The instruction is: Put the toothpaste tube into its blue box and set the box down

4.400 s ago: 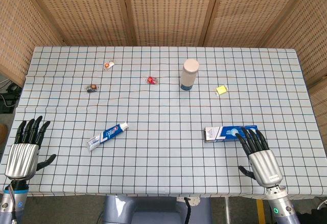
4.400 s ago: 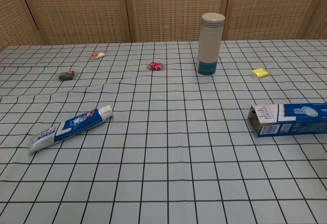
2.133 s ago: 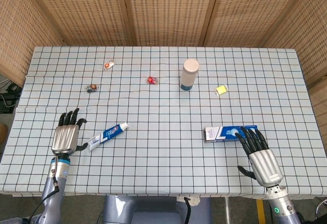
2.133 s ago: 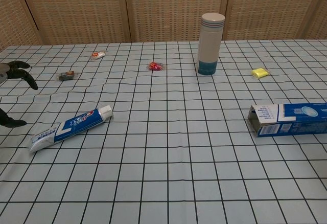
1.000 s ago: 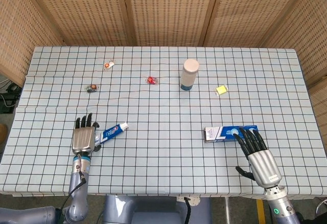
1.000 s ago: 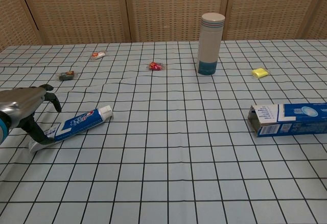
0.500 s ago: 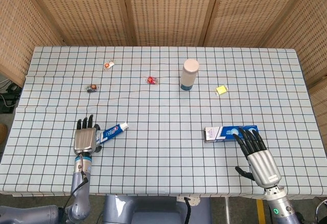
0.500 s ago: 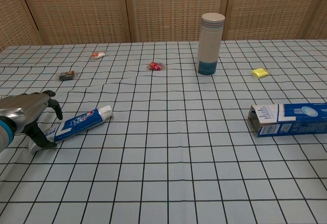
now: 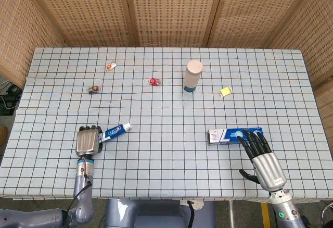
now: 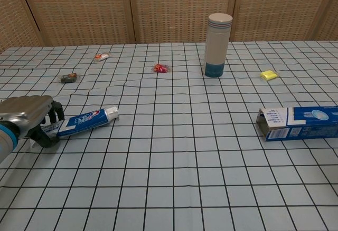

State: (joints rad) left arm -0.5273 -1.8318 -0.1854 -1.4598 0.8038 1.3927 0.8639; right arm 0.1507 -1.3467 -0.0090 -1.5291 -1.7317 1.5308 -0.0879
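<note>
Left hand (image 9: 88, 140) — fingers are clamping the tube (image 10: 84, 122) at its crimped end, cap pointing away from them, tube lying on the bench. Right hand (image 9: 264, 160) — fingers apart, tips hovering by the box (image 9: 235, 135). Lifting, insertion, set-down are all remaining.

Toothpaste tube (image 9: 115, 131) front left; box (image 9: 232, 136) front right; bottle (image 9: 192, 75) behind, centre.

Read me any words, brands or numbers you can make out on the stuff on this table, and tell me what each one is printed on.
Toothpaste tube: white lettering on blue, too blurred to read.
Blue box: white panel of small print on the end, too small to read.
Bottle: no text visible.
Small wrapped items: print too small to read.
</note>
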